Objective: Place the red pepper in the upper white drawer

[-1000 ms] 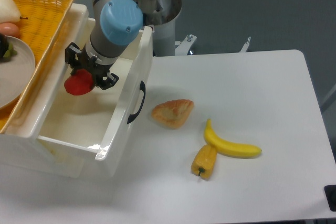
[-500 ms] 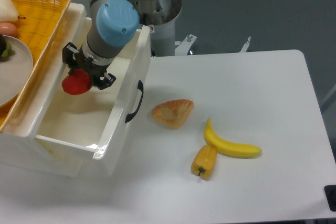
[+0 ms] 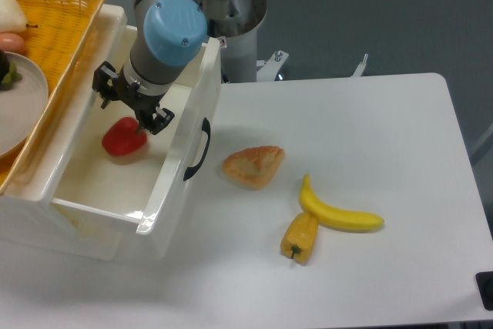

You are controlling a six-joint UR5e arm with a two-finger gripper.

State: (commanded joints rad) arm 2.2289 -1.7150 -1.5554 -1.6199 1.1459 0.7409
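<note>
One fixed camera, high and in front, looking down across the counter.

I see the white, flat counter (image 3: 370, 136) from above at medium range, facing the grey arm base at the far edge; the large white plastic drawer (image 3: 185, 152) fills my left side, cropped by the frame.

Red pepper (image 3: 123, 137) lies in the upper white drawer (image 3: 182, 161), under the gripper (image 3: 131, 104)

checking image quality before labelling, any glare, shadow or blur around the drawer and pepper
Fixed camera: sharp overall, no motion blur; small glare spot on the upper white drawer front rim; soft shadow under the red pepper below the open gripper; even lighting on the table.
</note>
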